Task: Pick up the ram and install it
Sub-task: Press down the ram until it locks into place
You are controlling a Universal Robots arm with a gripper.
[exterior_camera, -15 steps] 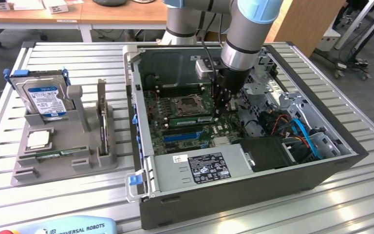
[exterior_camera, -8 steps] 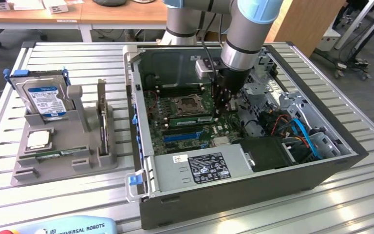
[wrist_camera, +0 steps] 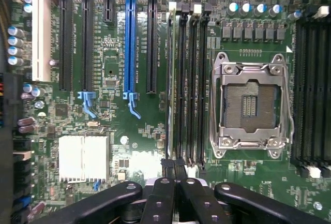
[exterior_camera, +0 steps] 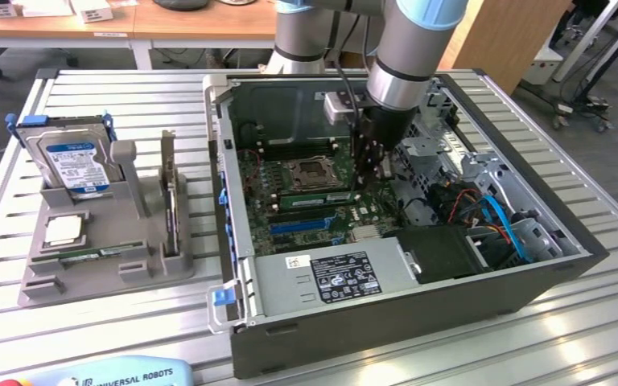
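The ram point(exterior_camera: 318, 195) is a thin green stick standing in a memory slot of the motherboard, beside the CPU socket point(exterior_camera: 311, 170), inside the open computer case. In the wrist view the ram point(wrist_camera: 171, 79) is seen edge-on in the memory slot closest to the blue slot point(wrist_camera: 129, 43). My gripper point(exterior_camera: 376, 173) reaches down into the case over one end of the stick. Its black fingers are shut together, and the gripper point(wrist_camera: 173, 167) has its tips right at the near end of the ram. I cannot tell whether they touch it.
Further black memory slots point(wrist_camera: 196, 79) run alongside, with the CPU socket point(wrist_camera: 251, 102) beyond them. Cables and a drive cage point(exterior_camera: 481, 217) crowd the case toward the exterior view's right. On the exterior view's left, a grey holder point(exterior_camera: 116, 257) carries a hard drive point(exterior_camera: 73, 157).
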